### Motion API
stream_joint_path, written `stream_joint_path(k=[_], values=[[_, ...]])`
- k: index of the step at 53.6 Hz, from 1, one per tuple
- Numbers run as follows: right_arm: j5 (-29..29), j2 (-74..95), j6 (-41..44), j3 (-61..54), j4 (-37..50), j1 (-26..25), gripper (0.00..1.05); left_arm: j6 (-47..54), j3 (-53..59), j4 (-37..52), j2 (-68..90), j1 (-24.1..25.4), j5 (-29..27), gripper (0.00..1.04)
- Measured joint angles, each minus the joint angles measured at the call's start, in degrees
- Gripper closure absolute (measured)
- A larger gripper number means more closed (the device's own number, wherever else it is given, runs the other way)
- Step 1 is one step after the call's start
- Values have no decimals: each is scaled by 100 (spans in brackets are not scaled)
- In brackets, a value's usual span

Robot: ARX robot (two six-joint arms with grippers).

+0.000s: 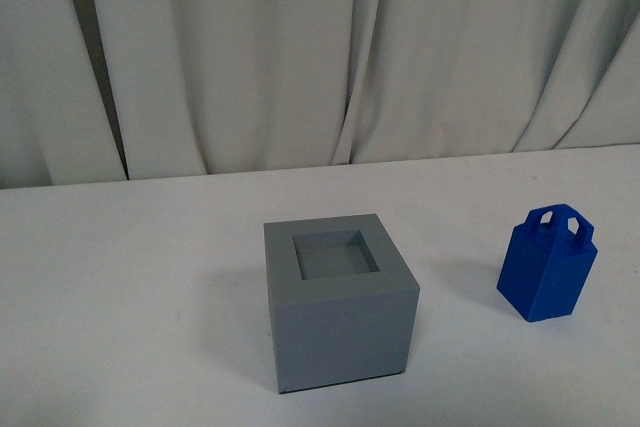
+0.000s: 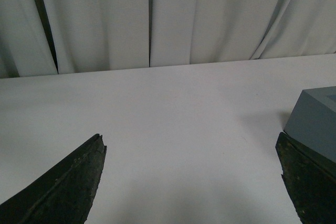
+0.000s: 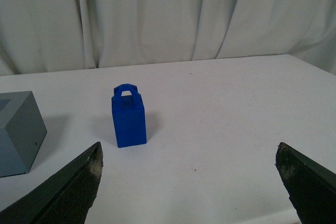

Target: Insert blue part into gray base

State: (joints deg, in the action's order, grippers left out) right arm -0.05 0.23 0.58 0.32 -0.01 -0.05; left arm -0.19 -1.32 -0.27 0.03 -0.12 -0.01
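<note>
apart: blue part (image 1: 547,267), gray base (image 1: 338,302); curtain (image 1: 300,47) behind; left gripper (image 2: 190,139), right gripper (image 3: 189,148) wide.

only the finger ends show. the left gripper (image 2: 189,140) has two near-black fingers (image 2: 63,187), wedge-shaped and narrowing to blunt tips, with rough, scuffed inner faces; the one next to the gray base (image 2: 315,121) has a ridged, greenish-black edge. the right gripper (image 3: 189,148) has the same dark tapered fingers (image 3: 68,192), their tips worn pale and grainy.
</note>
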Motion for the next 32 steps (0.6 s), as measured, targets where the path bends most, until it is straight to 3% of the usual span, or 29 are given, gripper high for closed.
stream_joint_path(k=[32], values=[[0,0,0,-2,0,0,7,0,0,0,0,0,0,6]])
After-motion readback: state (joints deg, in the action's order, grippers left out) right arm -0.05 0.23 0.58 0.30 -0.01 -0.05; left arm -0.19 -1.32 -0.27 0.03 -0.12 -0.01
